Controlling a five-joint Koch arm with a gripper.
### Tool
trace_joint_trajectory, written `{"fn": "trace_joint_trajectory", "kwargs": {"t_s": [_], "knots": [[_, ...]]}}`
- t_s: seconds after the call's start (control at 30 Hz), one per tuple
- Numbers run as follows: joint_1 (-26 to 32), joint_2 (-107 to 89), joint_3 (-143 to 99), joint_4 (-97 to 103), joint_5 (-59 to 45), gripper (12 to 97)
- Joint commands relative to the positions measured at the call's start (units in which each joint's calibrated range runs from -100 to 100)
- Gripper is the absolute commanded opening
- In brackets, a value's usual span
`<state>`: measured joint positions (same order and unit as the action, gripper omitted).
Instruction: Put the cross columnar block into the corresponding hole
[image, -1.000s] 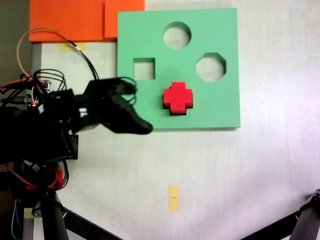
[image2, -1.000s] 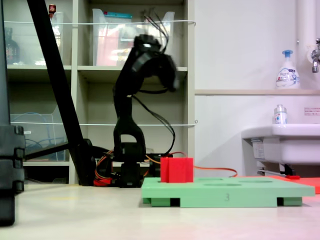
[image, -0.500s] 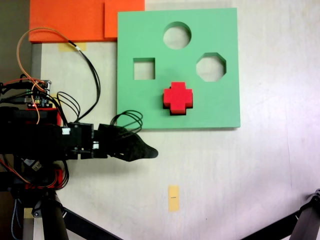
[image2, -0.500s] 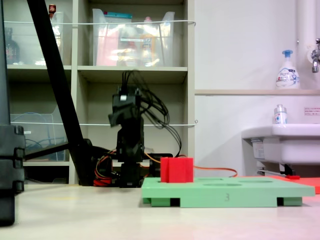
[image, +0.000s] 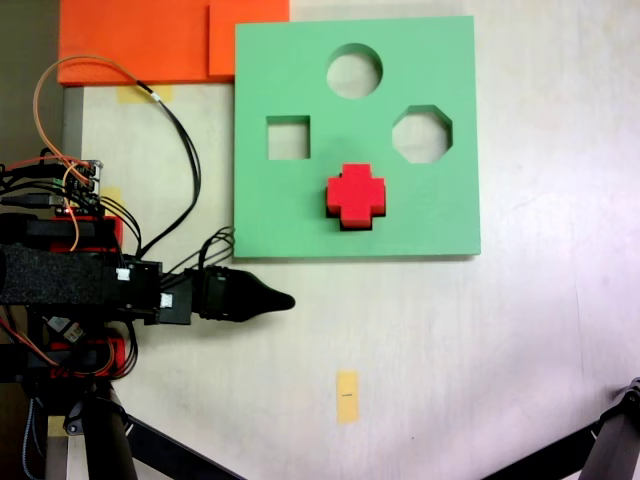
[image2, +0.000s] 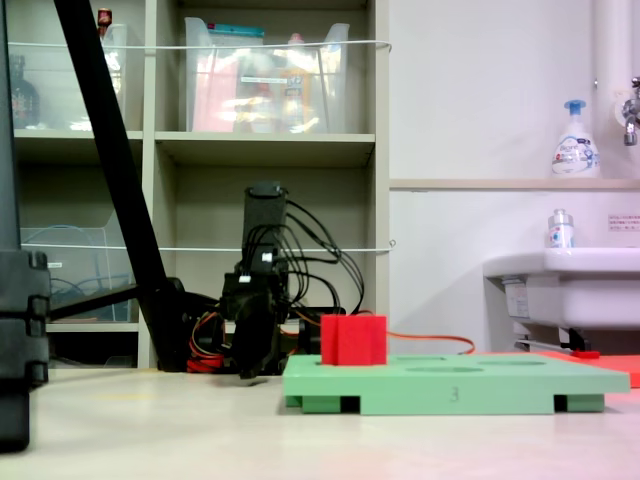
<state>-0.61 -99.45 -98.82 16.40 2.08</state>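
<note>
The bright red plus-shaped foam block (image: 355, 195) stands upright in the plus cutout of the flat green foam board (image: 440, 210), sticking up above it in the low fixed view (image2: 353, 340). That view shows a "3" on the board's edge. The black gripper (image: 285, 299) sits off the board holding nothing; can't tell how open.

A shelving unit (image2: 200, 150) (clear bins on top) stands beside a white wall (image2: 480, 90) and sink (image2: 565, 285)

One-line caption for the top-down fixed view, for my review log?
Red cross block seated in the green board, beside square, round and octagonal cutouts; gripper lies off the board over the table.
</note>
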Motion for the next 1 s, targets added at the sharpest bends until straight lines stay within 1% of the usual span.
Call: {"fn": "trace_joint_trajectory", "kwargs": {"t_s": [0.0, 0.1, 0.97], "knots": [[-0.2, -0.5, -1.2, -5.4, -0.9, 48.7], [-0.3, -0.5, -1.2, -16.1, -0.9, 48.7], [-0.5, -0.5, -1.2, -15.2, -0.9, 48.6]]}}
